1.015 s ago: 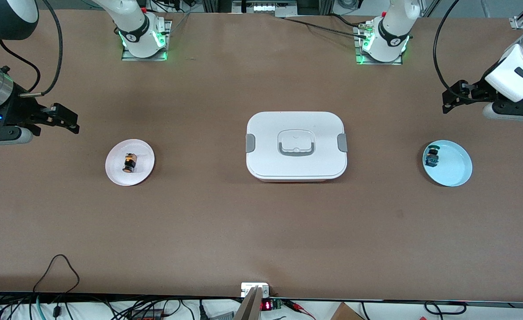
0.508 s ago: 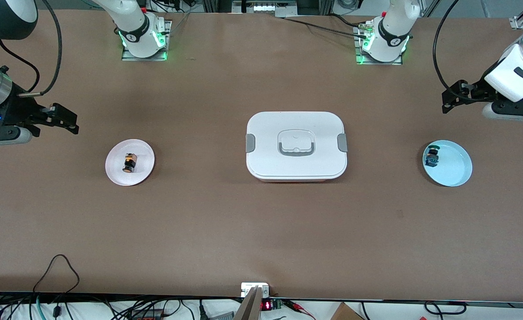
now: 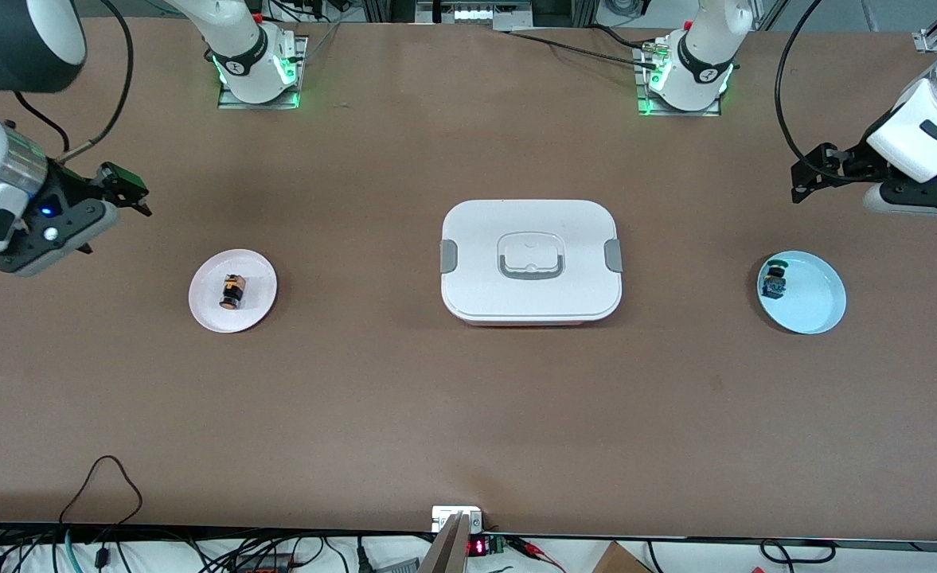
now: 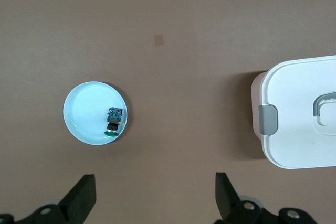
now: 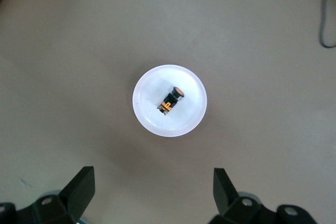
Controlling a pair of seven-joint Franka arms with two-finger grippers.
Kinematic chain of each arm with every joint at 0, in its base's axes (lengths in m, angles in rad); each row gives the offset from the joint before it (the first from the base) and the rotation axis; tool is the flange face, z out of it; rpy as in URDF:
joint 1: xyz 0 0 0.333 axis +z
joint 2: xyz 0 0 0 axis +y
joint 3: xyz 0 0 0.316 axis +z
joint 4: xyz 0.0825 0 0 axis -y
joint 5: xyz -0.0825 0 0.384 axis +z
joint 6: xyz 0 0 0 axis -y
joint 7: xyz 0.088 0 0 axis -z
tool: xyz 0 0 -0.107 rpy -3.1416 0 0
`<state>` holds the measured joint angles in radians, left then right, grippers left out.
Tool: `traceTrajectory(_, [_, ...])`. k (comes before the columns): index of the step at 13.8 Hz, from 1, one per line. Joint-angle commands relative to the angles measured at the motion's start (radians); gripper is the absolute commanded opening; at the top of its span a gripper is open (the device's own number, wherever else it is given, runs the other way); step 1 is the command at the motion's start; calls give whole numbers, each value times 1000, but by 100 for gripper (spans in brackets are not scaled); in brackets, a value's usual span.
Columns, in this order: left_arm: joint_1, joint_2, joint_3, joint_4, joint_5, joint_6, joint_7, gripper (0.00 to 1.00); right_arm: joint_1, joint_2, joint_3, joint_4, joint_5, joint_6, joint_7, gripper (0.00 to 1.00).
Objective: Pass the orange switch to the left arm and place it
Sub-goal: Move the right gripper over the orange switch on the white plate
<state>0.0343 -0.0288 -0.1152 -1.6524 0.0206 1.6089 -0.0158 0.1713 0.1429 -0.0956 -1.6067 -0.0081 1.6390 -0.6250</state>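
The orange switch lies on its side on a small pink plate toward the right arm's end of the table. My right gripper hangs open and holds nothing, above bare table just off that plate's rim. The white lidded box stands at mid-table. My left gripper waits open and holds nothing, in the air at the left arm's end, over bare table beside a blue plate.
On the blue plate lies a green-capped switch. Both arm bases stand along the table edge farthest from the front camera. Cables and electronics run along the edge nearest that camera.
The right arm's hand has swung and turned a little toward the pink plate. The left arm and everything on the table have stayed put.
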Motion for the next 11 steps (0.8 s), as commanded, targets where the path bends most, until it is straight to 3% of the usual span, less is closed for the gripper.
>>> traceTrajectory(1, [-1,15,-4,34,-2,-21,10,100,-1,-23,8,-167,4,131,-138,100])
traceTrajectory(7, [-1,15,-12,34,-2,-23,10,100,-7,-19,5,-591,4,669,-577,100])
traceTrajectory(11, [9,16,-9,34,-4,-21,14,100,-1,75,5,-634,-1,838,-711,100])
